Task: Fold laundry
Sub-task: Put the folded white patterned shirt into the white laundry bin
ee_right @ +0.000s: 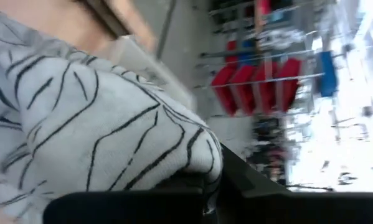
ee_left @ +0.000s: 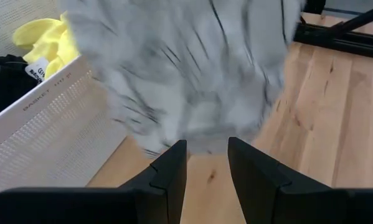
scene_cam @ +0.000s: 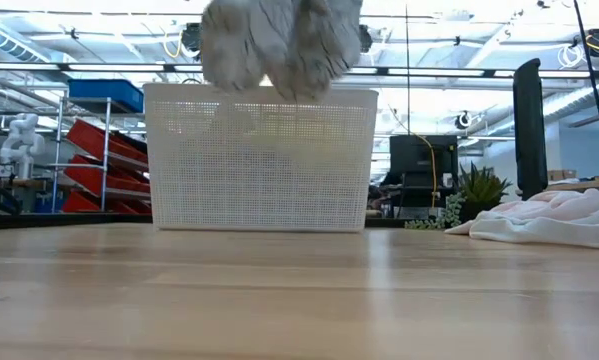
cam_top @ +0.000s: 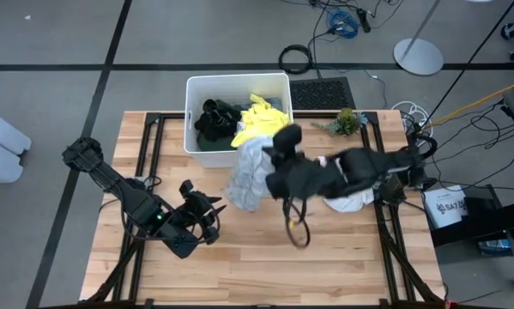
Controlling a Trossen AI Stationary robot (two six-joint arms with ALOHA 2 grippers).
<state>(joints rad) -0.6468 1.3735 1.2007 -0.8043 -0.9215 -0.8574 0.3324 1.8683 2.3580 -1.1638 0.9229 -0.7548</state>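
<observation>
The white garment with a grey line pattern [cam_top: 248, 176] hangs in the air in front of the white bin [cam_top: 196, 142], with my right gripper [cam_top: 274, 159] shut on its top. In the low view its lower end [scene_cam: 279, 50] is well above the table. Black [cam_top: 212, 120] and bright yellow [cam_top: 261, 116] laundry lie in the bin. My left gripper [cam_top: 212, 210] stands open near the table's left front, pointing at the hanging garment [ee_left: 180, 68], with nothing between its fingers [ee_left: 174, 168]. My right gripper holds a bunched fold at the garment's upper end [ee_right: 192, 168] between its two fingers. It reaches in from the table's right side, slanting a little downward. The garment hangs slack below the fingers, clear of the table.
A pale white-pink cloth [cam_top: 347, 202] lies on the table under my right arm, toward the right edge [scene_cam: 549, 220]. A small plant [cam_top: 347, 120] stands at the back right. A dark cable loop [cam_top: 298, 230] hangs below my right arm. Bare wood shows along the front [cam_top: 265, 266].
</observation>
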